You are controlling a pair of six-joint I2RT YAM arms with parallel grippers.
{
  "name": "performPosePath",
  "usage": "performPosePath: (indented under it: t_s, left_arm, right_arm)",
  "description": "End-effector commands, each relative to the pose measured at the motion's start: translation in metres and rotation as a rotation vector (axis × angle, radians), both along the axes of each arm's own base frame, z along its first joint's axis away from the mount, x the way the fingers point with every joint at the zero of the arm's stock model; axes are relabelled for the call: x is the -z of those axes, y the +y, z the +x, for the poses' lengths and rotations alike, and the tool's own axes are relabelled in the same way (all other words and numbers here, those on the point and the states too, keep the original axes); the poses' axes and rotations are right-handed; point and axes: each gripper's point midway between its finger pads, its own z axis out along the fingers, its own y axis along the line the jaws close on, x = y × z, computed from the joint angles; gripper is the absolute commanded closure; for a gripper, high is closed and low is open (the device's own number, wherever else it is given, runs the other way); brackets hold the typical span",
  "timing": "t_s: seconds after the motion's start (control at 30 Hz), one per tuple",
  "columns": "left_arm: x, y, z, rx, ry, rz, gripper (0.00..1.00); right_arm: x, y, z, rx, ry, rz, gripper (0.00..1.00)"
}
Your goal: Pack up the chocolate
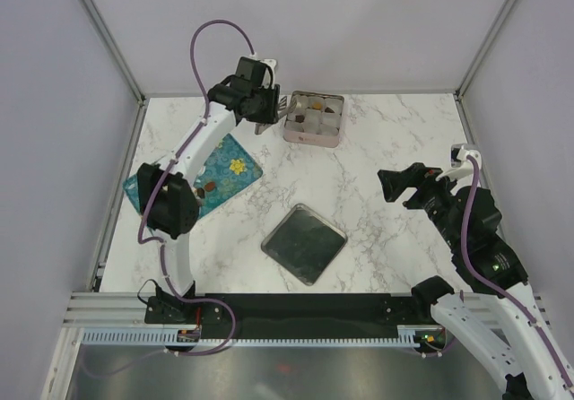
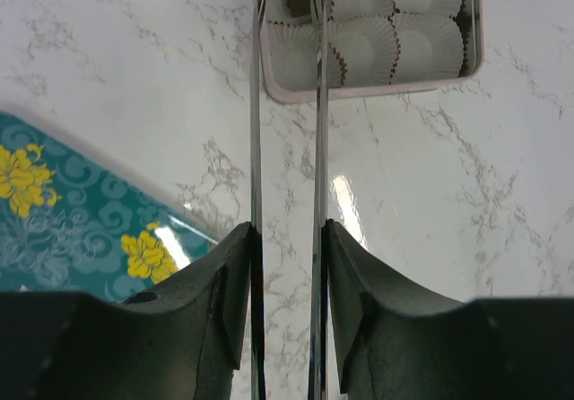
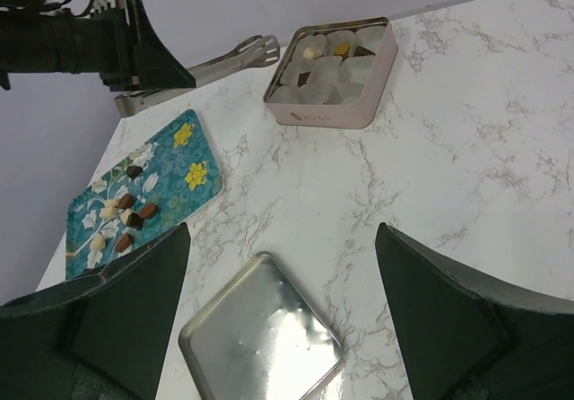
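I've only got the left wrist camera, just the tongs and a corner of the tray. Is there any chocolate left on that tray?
Observer: Yes, several pieces of chocolate lie toward one end of the teal tray.
Operator: Where's the lid?
Observer: The tin lid lies flat mid-table, apart from the tray and from the tin that your tongs point at.
Operator: And the other arm?
Observer: The right gripper hangs above the table's right side, jaws open, holding nothing.
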Motion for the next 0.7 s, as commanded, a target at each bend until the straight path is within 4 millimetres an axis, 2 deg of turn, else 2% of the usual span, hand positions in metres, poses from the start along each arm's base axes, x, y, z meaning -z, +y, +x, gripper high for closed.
performPosePath:
  t_s: [0.0, 0.03, 0.07, 0.1, 0.13, 0.17, 0.2, 0.33, 0.37, 0.43, 0.47, 0.53, 0.57, 0.67]
  left_arm:
    - [-0.054, 0.021, -0.025, -0.057, -0.101, -0.018, 0.56]
    - [-0.063, 0.027, -0.033, -0.068, -0.116, -0.018, 0.56]
    - [-0.062, 0.037, -0.037, -0.104, -0.119, 0.004, 0.56]
    - [-0.047, 0.046, -0.047, -0.121, -0.081, 0.037, 0.56]
    - [-0.056, 0.055, -0.057, -0.145, -0.095, 0.041, 0.55]
    - [-0.044, 0.068, -0.064, -0.184, -0.073, 0.085, 0.55]
    - [-0.04, 0.078, -0.073, -0.209, -0.055, 0.105, 0.54]
    - [-0.034, 0.119, -0.103, -0.314, -0.012, 0.126, 0.54]
    - [-0.03, 0.139, -0.113, -0.358, -0.001, 0.133, 0.54]
    - [-0.025, 0.16, -0.123, -0.409, 0.014, 0.133, 0.54]
    - [-0.019, 0.182, -0.132, -0.458, 0.03, 0.132, 0.54]
    - [-0.013, 0.201, -0.14, -0.504, 0.045, 0.132, 0.53]
    - [-0.003, 0.219, -0.147, -0.548, 0.072, 0.144, 0.53]
    - [0.01, 0.239, -0.157, -0.599, 0.103, 0.162, 0.52]
  right_arm:
    - [-0.018, 0.002, -0.002, -0.01, -0.055, 0.035, 0.07]
    - [-0.017, 0.001, -0.002, -0.007, -0.055, 0.034, 0.07]
    - [-0.016, 0.001, -0.002, -0.007, -0.054, 0.032, 0.07]
    - [-0.015, 0.001, -0.002, -0.007, -0.056, 0.032, 0.07]
    - [-0.013, 0.002, -0.002, -0.01, -0.051, 0.031, 0.07]
    - [-0.013, 0.002, -0.003, -0.011, -0.052, 0.032, 0.07]
    - [-0.013, 0.002, -0.004, -0.014, -0.053, 0.033, 0.07]
    - [-0.012, 0.005, -0.008, -0.038, -0.055, 0.042, 0.07]
    - [-0.011, 0.005, -0.009, -0.04, -0.056, 0.044, 0.07]
    - [-0.008, 0.006, -0.009, -0.047, -0.049, 0.048, 0.07]
    - [-0.007, 0.008, -0.011, -0.059, -0.047, 0.05, 0.07]
    - [-0.006, 0.011, -0.011, -0.07, -0.044, 0.057, 0.07]
    - [-0.006, 0.011, -0.012, -0.075, -0.045, 0.06, 0.07]
    - [-0.008, 0.013, -0.013, -0.086, -0.051, 0.064, 0.07]
